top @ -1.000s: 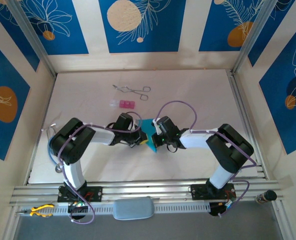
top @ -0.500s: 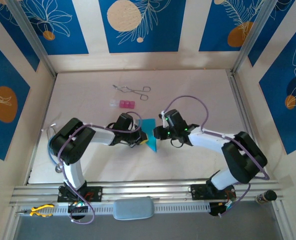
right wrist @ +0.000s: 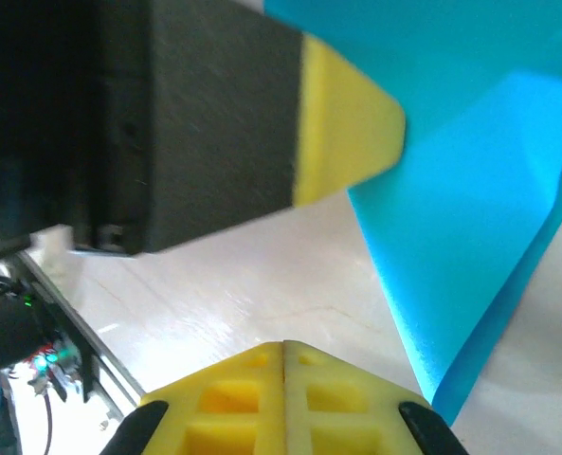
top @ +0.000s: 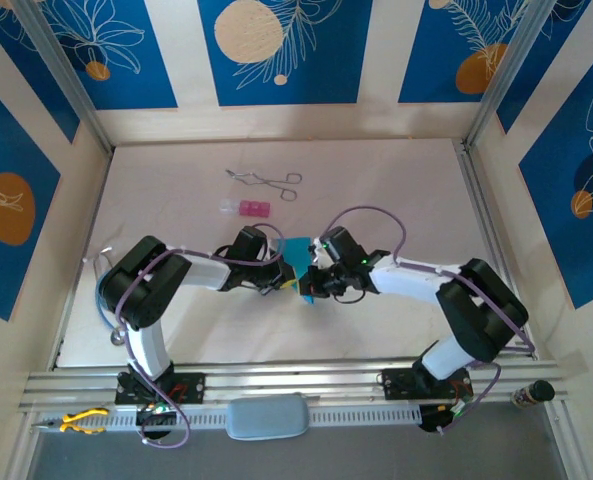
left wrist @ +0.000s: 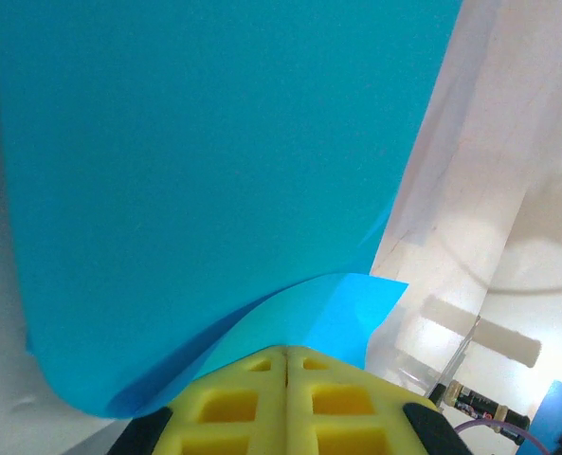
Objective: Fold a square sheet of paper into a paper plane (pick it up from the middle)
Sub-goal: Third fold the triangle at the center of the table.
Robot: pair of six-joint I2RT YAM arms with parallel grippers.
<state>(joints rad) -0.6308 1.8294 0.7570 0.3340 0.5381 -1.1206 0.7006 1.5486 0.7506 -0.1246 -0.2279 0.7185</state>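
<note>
- The paper plane (top: 297,258) is a narrow cyan wedge at the middle of the table (top: 406,190), between the 2 grippers.
- In the top view its long axis runs far to near. The wide end lies at the far side and the point aims at the near edge.
- The left gripper (left wrist: 285,353) clamps its yellow pads (left wrist: 233,398) on the paper's lower edge, which curls up out of them.
- The right gripper (right wrist: 283,349) is closed with nothing seen between its pads, just beside the wedge's point.
</note>
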